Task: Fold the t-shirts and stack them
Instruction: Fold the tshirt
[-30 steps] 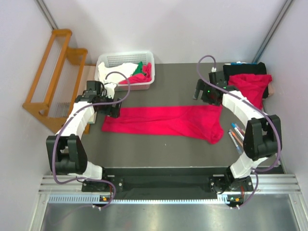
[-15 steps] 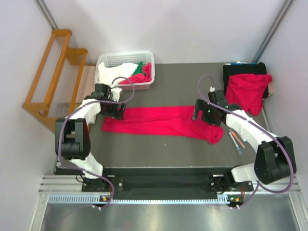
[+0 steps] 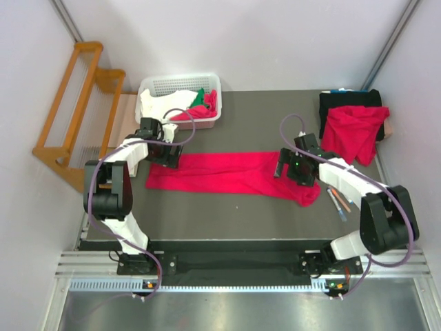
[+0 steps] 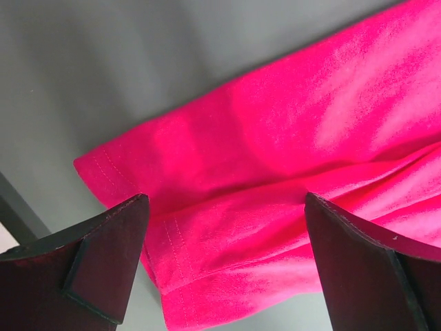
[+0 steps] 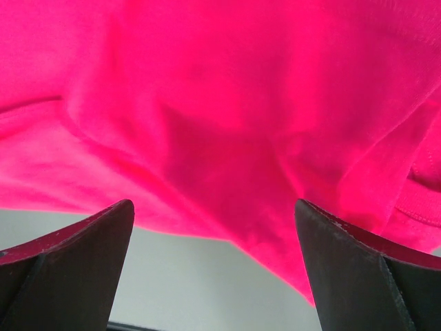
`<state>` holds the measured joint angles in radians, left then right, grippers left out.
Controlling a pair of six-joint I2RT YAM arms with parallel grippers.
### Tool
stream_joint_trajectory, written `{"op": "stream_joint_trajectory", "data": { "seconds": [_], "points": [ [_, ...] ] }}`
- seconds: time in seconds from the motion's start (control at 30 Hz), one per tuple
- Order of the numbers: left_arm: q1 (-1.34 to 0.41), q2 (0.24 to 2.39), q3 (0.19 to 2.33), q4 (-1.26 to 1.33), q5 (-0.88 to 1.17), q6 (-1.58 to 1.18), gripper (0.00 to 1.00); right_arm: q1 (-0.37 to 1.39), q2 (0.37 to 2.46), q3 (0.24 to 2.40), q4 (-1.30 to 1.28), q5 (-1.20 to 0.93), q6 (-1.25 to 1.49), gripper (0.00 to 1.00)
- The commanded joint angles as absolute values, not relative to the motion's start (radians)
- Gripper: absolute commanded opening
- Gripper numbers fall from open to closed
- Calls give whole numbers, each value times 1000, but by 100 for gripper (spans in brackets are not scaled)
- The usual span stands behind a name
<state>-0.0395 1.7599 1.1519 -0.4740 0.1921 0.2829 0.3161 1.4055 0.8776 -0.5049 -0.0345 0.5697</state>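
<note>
- The counter (image 3: 207, 210) is dark gray. The two arms are fixed at its near edge.
- Some pens (image 3: 337, 198) lie near the right side of the counter, just beside the right arm.
- One red shirt (image 3: 227, 172) lies flat across the middle of the counter. It makes a long strip from left to right. Its right end hangs a bit nearer than the rest and looks bunched.
- The left claw (image 3: 167, 153) is at the far left corner of the shirt. It is spread wide and holds nothing. In its own camera, the stitched edge and corner of the shirt lie between its two fingers (image 4: 110, 255).
- The right claw (image 3: 292, 169) is over the right part of the shirt. It is spread wide too, and it holds nothing. Its camera shows red cloth with soft folds between the two fingers (image 5: 76, 262), and a bit of gray counter below it.
- I cannot tell if the fingertips of either claw touch the cloth.
- A second shirt (image 3: 355, 131), also red, lies crumpled at the far right corner. It rests partly on a black cloth (image 3: 344, 100).
- A white basket (image 3: 180, 81) sits at the far left of the counter. In it are a white cloth (image 3: 155, 103), a small green cloth (image 3: 198, 98) and some red cloth (image 3: 208, 105).
- A wooden rack (image 3: 76, 103) stands on the counter to the left.
</note>
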Motion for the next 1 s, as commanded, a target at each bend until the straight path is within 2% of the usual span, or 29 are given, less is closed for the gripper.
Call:
{"op": "stream_joint_trajectory", "data": {
  "seconds": [0.0,0.27,0.97],
  "points": [
    [-44,1752,1163,-442,172,302,99,322,1491,864,-453,-6,598,100],
    [-46,1689,1131,-459,164,319,99,322,1646,969,-482,64,634,100],
    [-48,1804,1026,-299,61,345,99,313,1706,1072,-548,137,594,100]
  ]
}}
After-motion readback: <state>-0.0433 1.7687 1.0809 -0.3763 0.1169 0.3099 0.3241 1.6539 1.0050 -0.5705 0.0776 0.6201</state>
